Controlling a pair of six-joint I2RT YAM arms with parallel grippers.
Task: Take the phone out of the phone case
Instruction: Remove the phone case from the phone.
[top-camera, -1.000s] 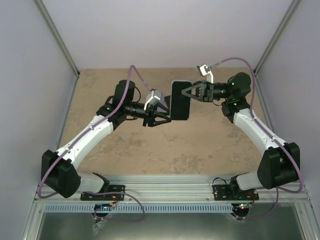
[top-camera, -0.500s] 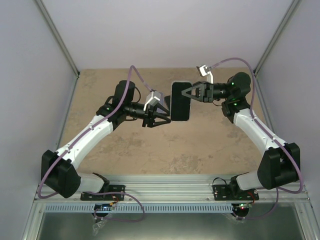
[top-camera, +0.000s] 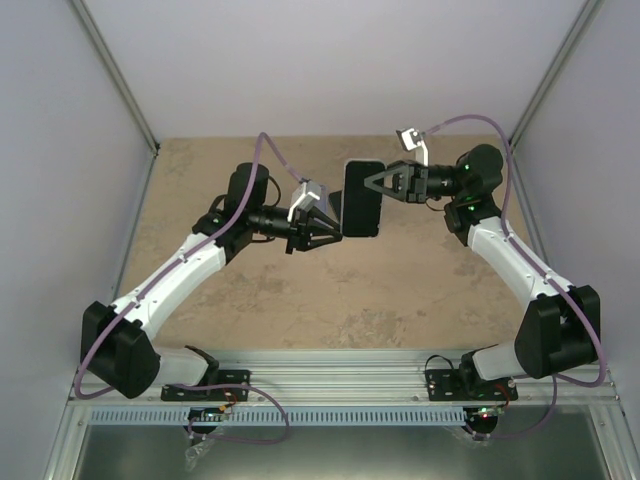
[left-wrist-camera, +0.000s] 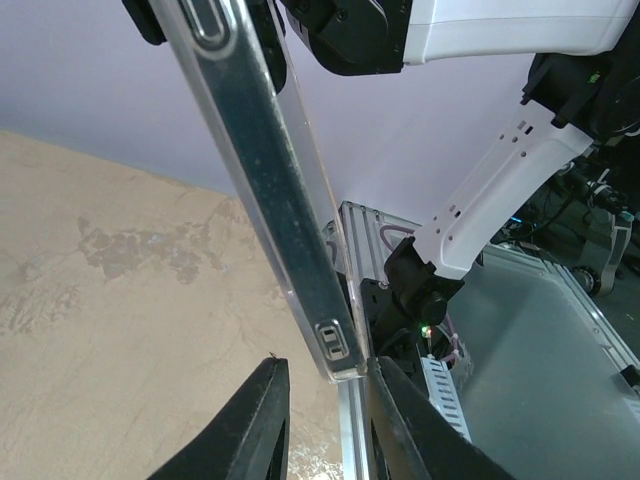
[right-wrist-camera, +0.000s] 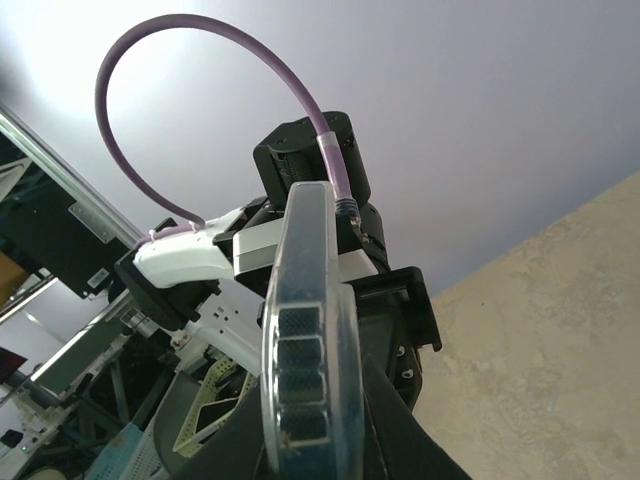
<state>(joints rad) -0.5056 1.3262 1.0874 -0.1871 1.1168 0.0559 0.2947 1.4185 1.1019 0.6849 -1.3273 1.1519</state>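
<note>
A black phone in a clear case (top-camera: 362, 198) hangs in the air above the table, held edge-on. My right gripper (top-camera: 373, 186) is shut on its upper right side. In the right wrist view the case edge (right-wrist-camera: 305, 330) stands between the two fingers of the right gripper (right-wrist-camera: 310, 445). My left gripper (top-camera: 336, 232) is open at the phone's lower left corner. In the left wrist view the case corner (left-wrist-camera: 338, 350) sits between the spread fingers of the left gripper (left-wrist-camera: 325, 410), and the right finger (left-wrist-camera: 400, 425) lies close against it.
The tan table (top-camera: 330, 300) lies below both arms. Grey walls enclose it on three sides. The metal rail (top-camera: 340, 365) with the arm bases runs along the near edge. A purple cable (top-camera: 450, 125) loops above the right arm.
My left gripper has closed partway at the phone's lower corner. The right gripper and the phone have barely moved.
</note>
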